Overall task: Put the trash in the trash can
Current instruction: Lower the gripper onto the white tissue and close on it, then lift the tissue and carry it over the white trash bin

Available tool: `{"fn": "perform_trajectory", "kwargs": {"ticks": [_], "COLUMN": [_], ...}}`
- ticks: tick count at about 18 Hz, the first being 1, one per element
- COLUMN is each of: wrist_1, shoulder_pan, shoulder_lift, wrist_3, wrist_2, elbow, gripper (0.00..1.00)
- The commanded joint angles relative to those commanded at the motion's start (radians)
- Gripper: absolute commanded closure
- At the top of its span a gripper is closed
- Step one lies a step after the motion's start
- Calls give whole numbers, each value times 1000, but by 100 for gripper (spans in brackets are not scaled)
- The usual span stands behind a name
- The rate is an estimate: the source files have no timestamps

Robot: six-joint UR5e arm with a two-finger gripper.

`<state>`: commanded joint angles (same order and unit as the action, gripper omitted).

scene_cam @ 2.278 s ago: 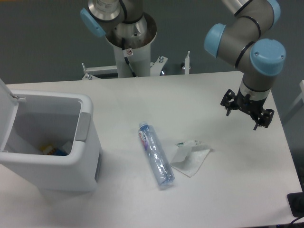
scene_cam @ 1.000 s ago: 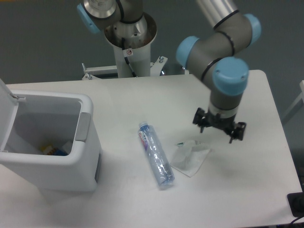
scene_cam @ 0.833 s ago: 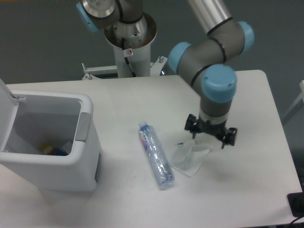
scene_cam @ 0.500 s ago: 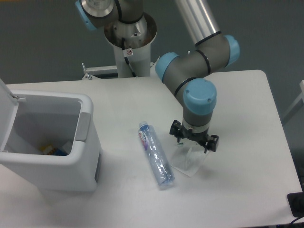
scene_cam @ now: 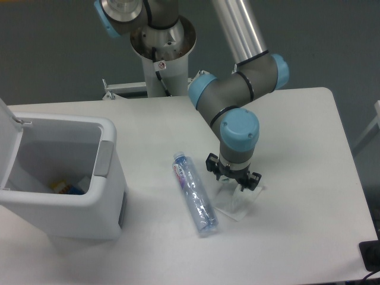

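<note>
**Inspector A:** Fixed camera view. Where does the claw stand?

**Inspector B:** The gripper (scene_cam: 233, 176) points down over the crumpled white wrapper (scene_cam: 239, 203), at its upper edge. The fingers look spread, but whether they hold or even touch the wrapper I cannot tell; the wrist blocks the contact point.

**Inspector A:** And the trash?

**Inspector B:** The wrapper lies flat on the white table (scene_cam: 297, 119), right of centre. The clear bottle (scene_cam: 195, 193) lies on its side just beside it to the left, blue cap toward the far edge, base toward the camera.

**Inspector A:** The bin?

**Inspector B:** The trash can (scene_cam: 59, 178) sits at the left of the table, well apart from both items. Its lid (scene_cam: 7, 145) is raised, the grey panel faces the bottle, and some small coloured items lie inside at the bottom.
</note>
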<state>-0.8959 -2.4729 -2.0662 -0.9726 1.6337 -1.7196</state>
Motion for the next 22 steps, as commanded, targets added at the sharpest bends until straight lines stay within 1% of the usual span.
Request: {"fn": "perform_trajectory", "kwargs": {"ticks": [1,2,3,7,10,14,16,19,20,22], "wrist_1": [0,0,0,-1,-3,-8,-9,-8,-8,-8], "shoulder_pan": [2,3,3,3,2,-3,-8,-11,-12,-18], "shoulder_lift": [-2,-2,0,0,14,29,32,31,34,41], "wrist_3": [5,6,8,8,3,6,23,132,156,161], "wrist_2": [0,0,0,-8,-15,-32,-76,-153,-190,-245], "elbow": [3,2,2,17,23,72,97,147,152,156], "gripper": [80,96,100,100,100,100,100,100,100,100]}}
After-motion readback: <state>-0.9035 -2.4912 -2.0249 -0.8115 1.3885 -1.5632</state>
